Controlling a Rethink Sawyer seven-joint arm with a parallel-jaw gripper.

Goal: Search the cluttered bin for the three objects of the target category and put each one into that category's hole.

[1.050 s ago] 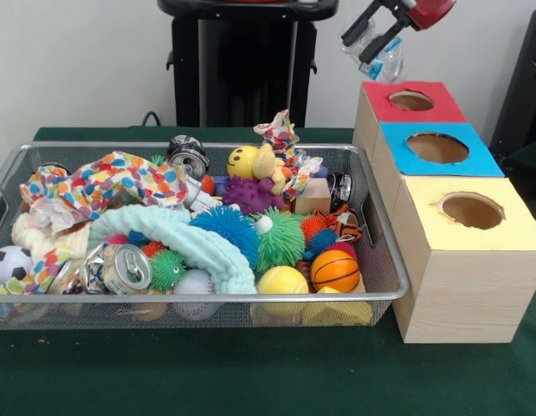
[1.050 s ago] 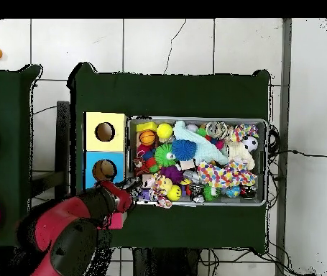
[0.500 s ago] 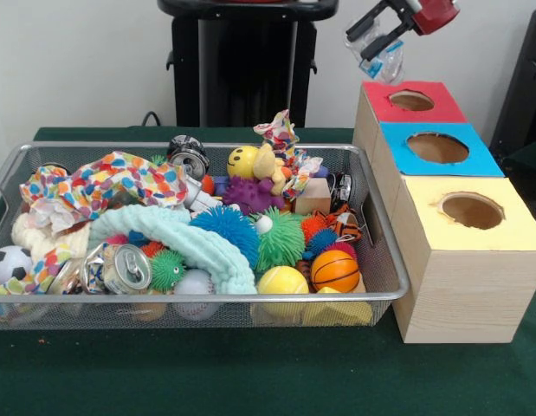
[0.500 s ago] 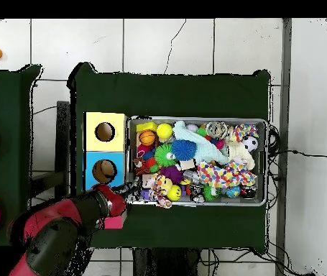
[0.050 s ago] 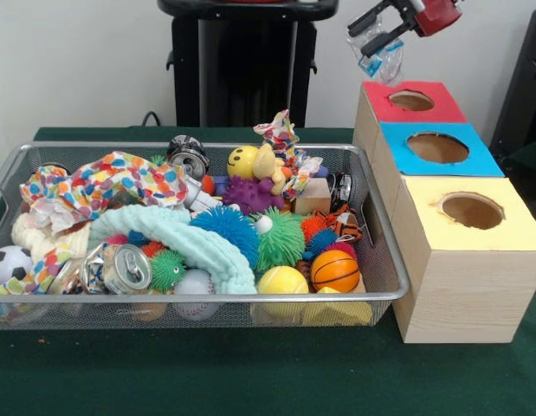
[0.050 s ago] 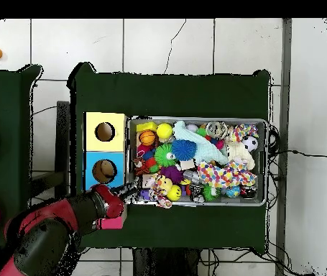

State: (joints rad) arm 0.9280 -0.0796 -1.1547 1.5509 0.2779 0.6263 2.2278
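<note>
My gripper (image 5: 377, 32) is high at the upper right, shut on a crumpled clear plastic bottle (image 5: 384, 59) that hangs just above and left of the red box's hole (image 5: 411, 100). The blue box (image 5: 437, 147) and the yellow box (image 5: 472, 210) follow in a row toward the front. In the overhead view the red arm (image 6: 87, 215) covers most of the red box, and the gripper (image 6: 129, 190) sits by the bin's corner. A crushed soda can (image 5: 127, 267) lies at the bin's front left, and a second can (image 5: 190, 156) lies at the back.
The wire mesh bin (image 5: 207, 300) is packed with spiky balls, a mint cloth (image 5: 177, 236), a patterned rag (image 5: 112, 178), an orange basketball (image 5: 335, 270), a yellow ball (image 5: 282, 281) and a wooden block (image 5: 313, 197). The row of boxes stands close against the bin's right side.
The gripper has barely moved with the plastic bottle, still near the red box. The bin's contents have not moved.
</note>
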